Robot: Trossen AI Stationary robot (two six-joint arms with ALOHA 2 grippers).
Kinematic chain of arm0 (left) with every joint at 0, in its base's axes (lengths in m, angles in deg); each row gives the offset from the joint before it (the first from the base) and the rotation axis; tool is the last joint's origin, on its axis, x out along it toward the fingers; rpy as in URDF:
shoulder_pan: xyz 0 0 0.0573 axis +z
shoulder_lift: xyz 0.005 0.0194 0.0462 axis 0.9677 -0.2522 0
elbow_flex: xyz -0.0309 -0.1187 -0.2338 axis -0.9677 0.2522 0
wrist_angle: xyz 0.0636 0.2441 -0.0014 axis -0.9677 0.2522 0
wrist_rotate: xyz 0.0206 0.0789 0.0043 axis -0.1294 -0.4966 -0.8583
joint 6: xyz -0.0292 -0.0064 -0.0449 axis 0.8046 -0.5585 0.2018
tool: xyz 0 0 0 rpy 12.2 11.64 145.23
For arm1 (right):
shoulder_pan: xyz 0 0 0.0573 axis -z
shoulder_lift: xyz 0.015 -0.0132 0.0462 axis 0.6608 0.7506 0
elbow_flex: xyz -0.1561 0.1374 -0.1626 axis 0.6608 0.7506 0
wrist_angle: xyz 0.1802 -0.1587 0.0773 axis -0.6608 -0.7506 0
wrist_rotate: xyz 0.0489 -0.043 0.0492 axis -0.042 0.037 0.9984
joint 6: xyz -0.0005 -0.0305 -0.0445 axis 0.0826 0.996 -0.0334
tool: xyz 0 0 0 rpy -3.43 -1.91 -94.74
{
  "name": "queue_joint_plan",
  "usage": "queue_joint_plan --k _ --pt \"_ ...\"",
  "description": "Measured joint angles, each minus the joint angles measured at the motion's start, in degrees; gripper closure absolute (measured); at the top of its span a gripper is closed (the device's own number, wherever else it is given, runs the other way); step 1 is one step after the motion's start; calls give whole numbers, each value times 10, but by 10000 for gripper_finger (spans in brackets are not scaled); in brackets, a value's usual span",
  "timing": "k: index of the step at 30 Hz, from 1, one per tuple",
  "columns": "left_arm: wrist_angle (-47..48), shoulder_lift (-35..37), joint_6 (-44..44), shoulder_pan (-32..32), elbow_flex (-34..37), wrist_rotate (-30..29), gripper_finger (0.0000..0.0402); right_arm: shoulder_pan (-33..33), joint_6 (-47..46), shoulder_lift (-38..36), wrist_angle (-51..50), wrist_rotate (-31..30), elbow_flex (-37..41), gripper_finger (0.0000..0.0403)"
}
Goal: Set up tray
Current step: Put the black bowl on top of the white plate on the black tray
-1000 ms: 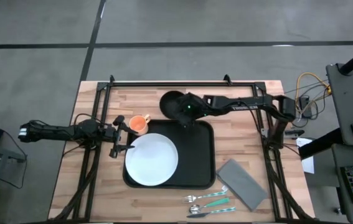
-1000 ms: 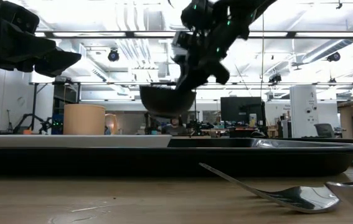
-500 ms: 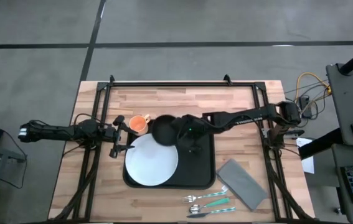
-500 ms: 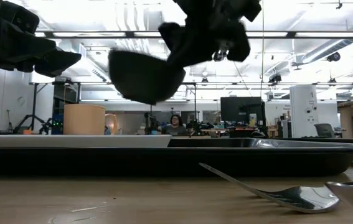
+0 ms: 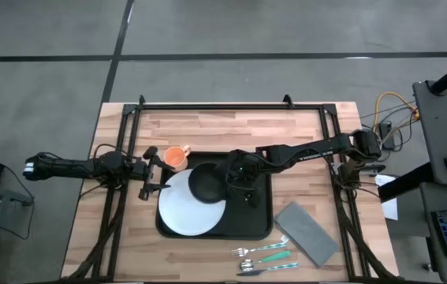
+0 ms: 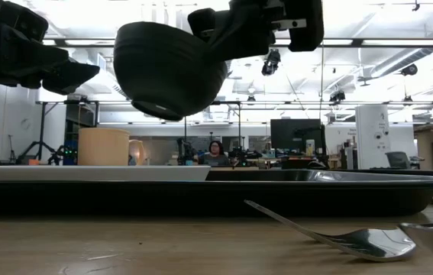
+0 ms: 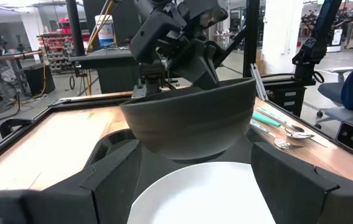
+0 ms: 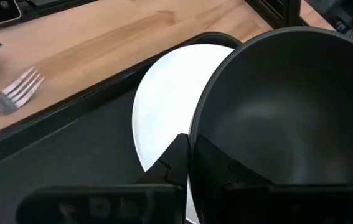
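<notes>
Bowl carried in from the far edge of the tray, now hanging over the plate.

The right gripper [image 5: 225, 180], jaws clenched on the rim of the dark bowl [image 5: 206, 181], has swung it across in the last second; it is held clear above the white plate [image 5: 184, 211], which lies in the black tray [image 5: 258, 197] at the middle of the desk [image 5: 223, 126]. Lowering looks next. The left gripper [image 5: 149, 170] waits beside the orange cup [image 5: 176, 157], jaws released.

No lettering can be read except the white brand name on the right arm — no labels, other brands or numbers.
</notes>
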Motion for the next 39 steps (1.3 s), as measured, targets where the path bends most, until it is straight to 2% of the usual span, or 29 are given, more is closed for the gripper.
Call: queue_joint_plan --k 15,18,21,26,32,39 --pt "-1 0 0 0 -1 0 122 -5 -15 13 -23 -19 -9 395" --pt "-1 1 -5 1 -1 0 122 -6 -16 50 -49 -20 -41 395" --pt "-2 2 -6 1 -1 0 122 -11 10 96 -94 -40 -99 395" --pt "0 1 -6 0 -1 0 122 -21 -3 147 -157 -59 -192 395" --pt "0 1 -1 0 -1 0 122 -42 27 219 -172 -61 -237 395" --pt "0 1 0 0 -3 0 122 -42 31 235 -169 -59 -267 395"
